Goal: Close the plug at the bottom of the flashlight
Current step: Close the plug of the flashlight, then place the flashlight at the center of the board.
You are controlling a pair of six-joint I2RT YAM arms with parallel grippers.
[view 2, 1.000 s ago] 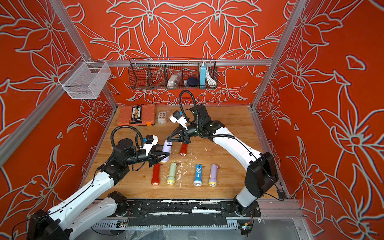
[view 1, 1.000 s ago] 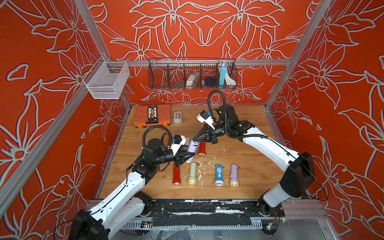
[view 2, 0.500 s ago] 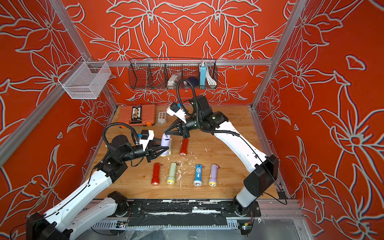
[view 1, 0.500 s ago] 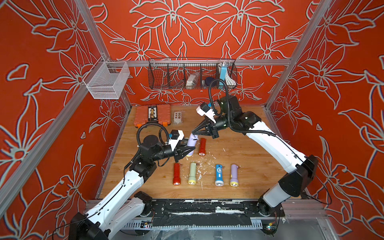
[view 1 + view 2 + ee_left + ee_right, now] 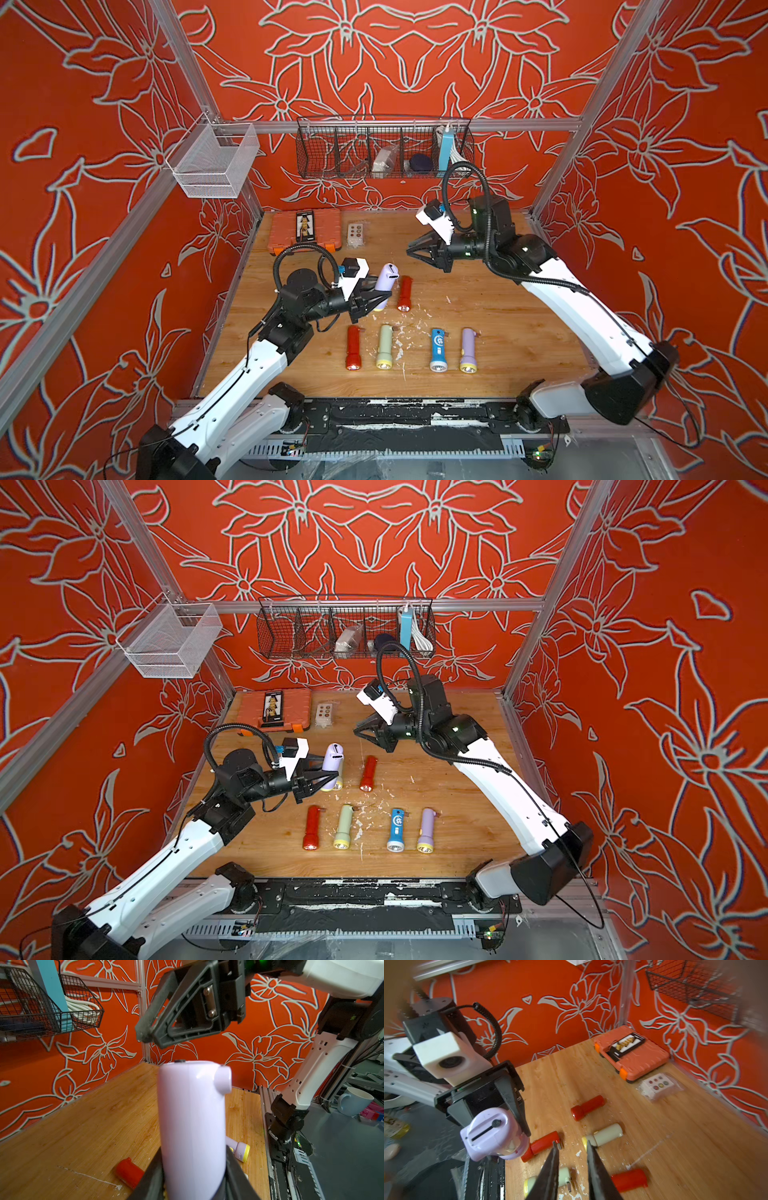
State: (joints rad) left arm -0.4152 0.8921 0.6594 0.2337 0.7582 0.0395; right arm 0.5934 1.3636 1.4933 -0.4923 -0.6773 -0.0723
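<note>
Left gripper (image 5: 380,293) pinches lilac flashlight (image 5: 384,282) (tail end raised). Right gripper (image 5: 409,251) hangs beyond, a little to the right, jaws slightly spread.

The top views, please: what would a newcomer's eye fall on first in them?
Probably the lilac flashlight, held upright, tail end up, by the left tool, left of centre on the wooden table. Next, the right tool, hovering behind and right of it, slightly open and empty. A row of four flashlights lies nearer the front.

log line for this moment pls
left gripper: shut on lilac flashlight, bottom end up | right gripper: open, empty, clear of it | plug: looks folded flush
</note>
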